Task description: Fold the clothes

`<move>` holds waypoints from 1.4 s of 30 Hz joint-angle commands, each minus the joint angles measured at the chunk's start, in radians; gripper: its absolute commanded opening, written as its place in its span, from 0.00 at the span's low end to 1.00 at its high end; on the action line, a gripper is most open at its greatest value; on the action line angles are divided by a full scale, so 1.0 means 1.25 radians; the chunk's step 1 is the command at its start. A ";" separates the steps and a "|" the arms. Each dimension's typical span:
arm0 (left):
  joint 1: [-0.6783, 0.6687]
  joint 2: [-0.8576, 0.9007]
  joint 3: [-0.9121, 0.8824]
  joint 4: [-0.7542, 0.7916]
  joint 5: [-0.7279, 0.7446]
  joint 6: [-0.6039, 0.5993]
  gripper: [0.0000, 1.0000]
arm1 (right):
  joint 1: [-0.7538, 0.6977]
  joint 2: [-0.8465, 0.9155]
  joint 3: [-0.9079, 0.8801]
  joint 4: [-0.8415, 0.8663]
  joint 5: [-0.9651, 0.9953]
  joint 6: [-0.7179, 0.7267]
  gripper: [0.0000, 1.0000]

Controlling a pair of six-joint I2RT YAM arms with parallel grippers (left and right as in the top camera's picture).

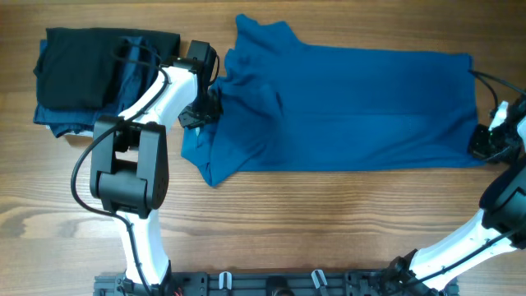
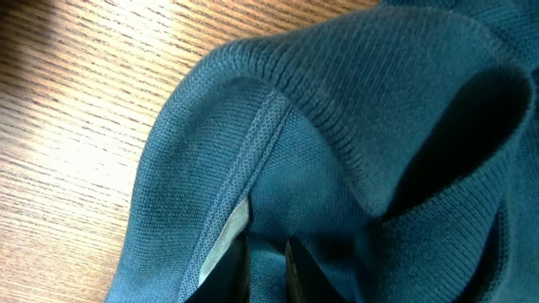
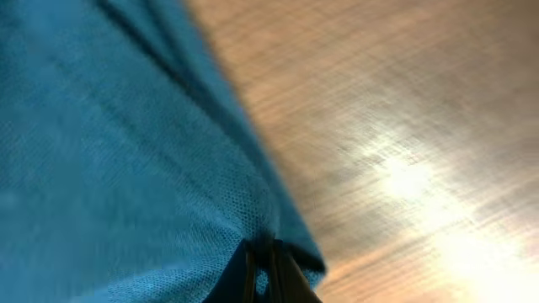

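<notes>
blue polo shirt point(image 1: 353, 107), left gripper point(image 1: 200, 113) pinched nearly closed on its collar end at nine o'clock, right gripper point(image 1: 479, 145) clamped tight on its hem at four o'clock

Bare table point(image 1: 329, 222) lies open before the polo shirt point(image 1: 353, 107); folded dark garments point(image 1: 78, 78) (far left) block that corner.

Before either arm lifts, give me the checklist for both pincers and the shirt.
1. left pincer shut on the blue polo shirt at its collar end: not yet, still part open.
2. right pincer shut on the shirt's opposite edge: ok.
3. Shirt lying flat: not ok, bunched near the collar.
4. Number of layers in each pinch: cannot tell.
5. folded dark garments lying apart from the shirt: ok.
</notes>
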 commanded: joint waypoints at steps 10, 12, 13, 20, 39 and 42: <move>0.003 0.006 -0.004 0.009 0.005 0.002 0.12 | -0.056 -0.013 0.030 0.005 0.048 0.127 0.22; 0.003 0.003 0.000 0.021 0.006 0.024 0.12 | -0.056 -0.014 0.059 -0.004 0.048 0.127 0.39; 0.003 0.000 0.007 0.022 0.006 0.037 0.11 | -0.056 -0.014 0.075 -0.012 0.047 0.128 0.45; -0.011 -0.086 0.082 0.022 0.016 0.038 0.08 | -0.055 -0.050 0.252 -0.141 -0.172 0.127 0.62; -0.113 0.074 0.079 0.150 0.201 0.102 0.04 | -0.033 -0.061 -0.058 0.103 -0.323 0.131 0.04; -0.105 0.098 0.079 0.146 0.168 0.101 0.04 | -0.033 -0.061 -0.058 0.093 -0.288 0.158 0.04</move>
